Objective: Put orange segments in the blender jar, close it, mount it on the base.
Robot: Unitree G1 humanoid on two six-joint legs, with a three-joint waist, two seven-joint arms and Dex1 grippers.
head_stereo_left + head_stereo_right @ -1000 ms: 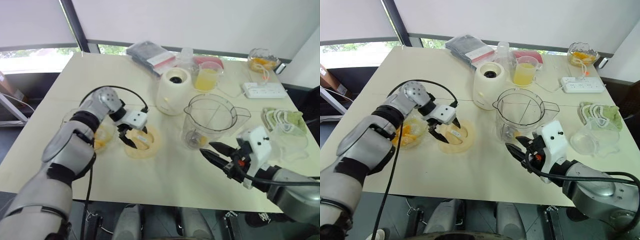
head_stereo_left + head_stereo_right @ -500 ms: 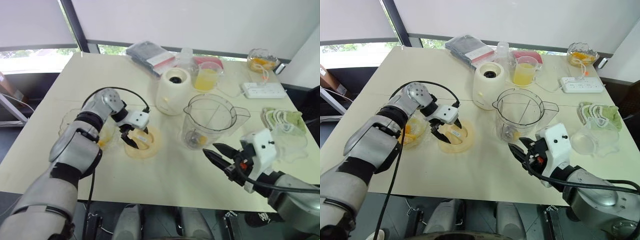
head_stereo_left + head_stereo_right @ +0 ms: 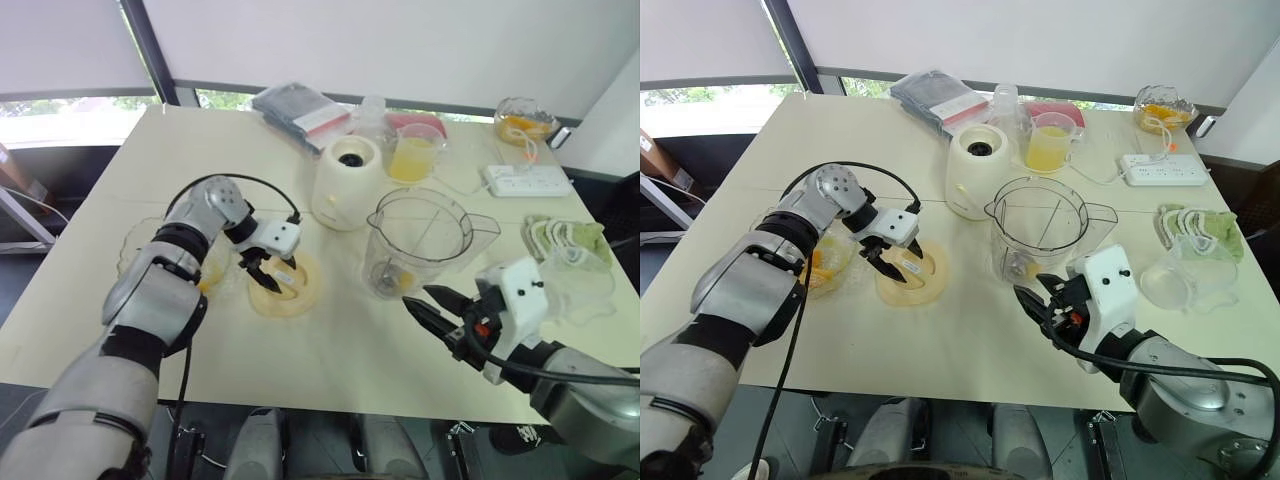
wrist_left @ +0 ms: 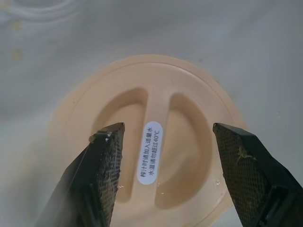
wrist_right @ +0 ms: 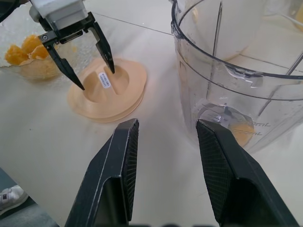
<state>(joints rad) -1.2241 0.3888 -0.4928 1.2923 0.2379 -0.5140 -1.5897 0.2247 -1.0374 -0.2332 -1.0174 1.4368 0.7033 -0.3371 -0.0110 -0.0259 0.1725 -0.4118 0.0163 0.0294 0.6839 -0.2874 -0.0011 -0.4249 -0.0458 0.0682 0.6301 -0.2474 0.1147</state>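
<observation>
Left gripper (image 3: 892,263) spread open over the cream lid (image 3: 910,274) — fingers straddling its raised grip, not clamped. Right gripper (image 3: 1032,304) open, empty, poised near the blender jar (image 3: 1040,228). Orange segments (image 5: 29,46) in a glass bowl (image 3: 820,262) beside the lid — base (image 3: 976,168) behind the jar.

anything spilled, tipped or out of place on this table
Nothing stands out. The jar stands upright and open beside the base, with a segment at its bottom. The lid lies flat on the table under the open left gripper. No spill shows.
</observation>
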